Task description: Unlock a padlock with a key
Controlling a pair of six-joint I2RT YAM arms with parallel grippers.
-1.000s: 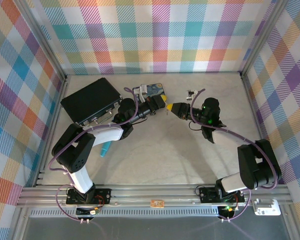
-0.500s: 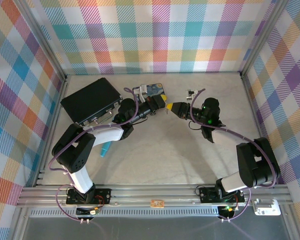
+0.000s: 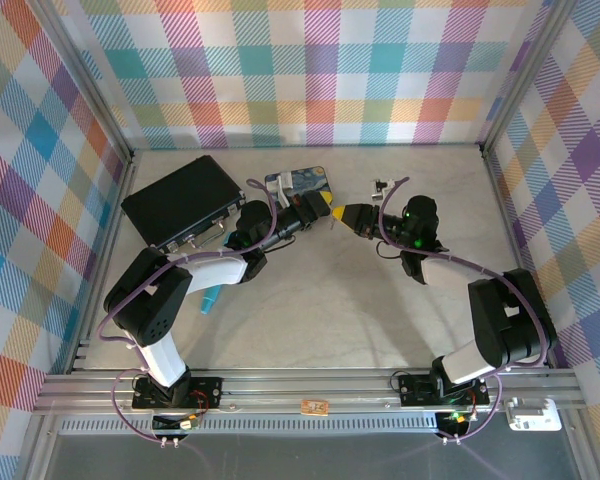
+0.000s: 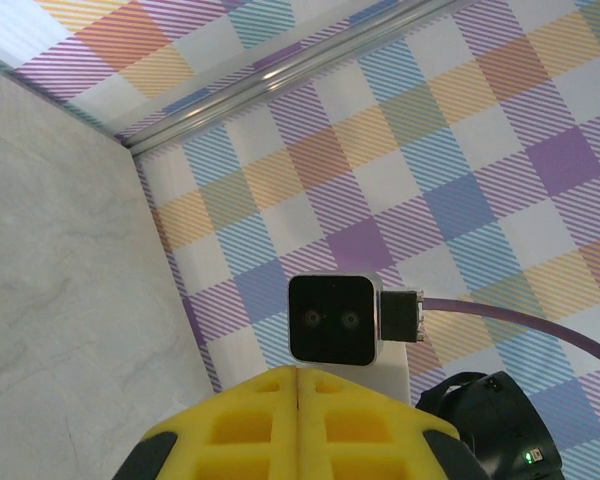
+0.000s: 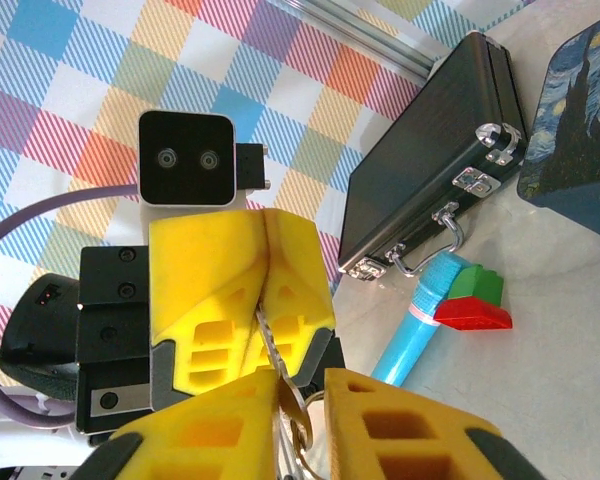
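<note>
The left gripper [image 3: 327, 212] and the right gripper [image 3: 347, 214] meet tip to tip above the table [image 3: 310, 300]. In the left wrist view the left jaws are pressed flat together, with no gap along the seam.

From the right wrist, the left arm's yellow fingers [image 5: 215, 290] are clamped on the key [image 5: 272, 345], whose thin silvery blade sticks out from between them toward the right jaws. Those stand a narrow slit apart, with the key's ringed end [image 5: 295, 420] sitting in the slit. The view there is cramped, but they do not pinch the ring yet, they merely bracket it.


Behind the left jaws sit the starry tin [image 3: 302, 181] and the black case [image 3: 183, 203]. A turquoise stick [image 5: 412, 335] and a red and green block [image 5: 472, 300] lie near the case, well apart from both sets of jaws.
</note>
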